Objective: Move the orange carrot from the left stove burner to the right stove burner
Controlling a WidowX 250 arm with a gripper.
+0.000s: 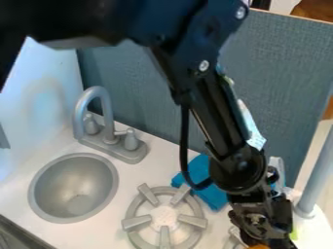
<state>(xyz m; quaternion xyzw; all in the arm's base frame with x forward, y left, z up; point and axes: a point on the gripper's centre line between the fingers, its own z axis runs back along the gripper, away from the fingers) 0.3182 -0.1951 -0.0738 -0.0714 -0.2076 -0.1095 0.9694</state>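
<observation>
One gripper (265, 236): open or closed, I cannot tell.
Blue cloth (211, 196): my looping cable (184, 146) may drag it.

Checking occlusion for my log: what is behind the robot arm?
Part of a blue cloth and a blue-grey panel; whatever the arm directly covers cannot be seen.

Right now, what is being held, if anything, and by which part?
It cannot be told. Something orange is right by the end effector at the picture's bottom edge, but whether it is gripped, and where, is unclear.
</observation>
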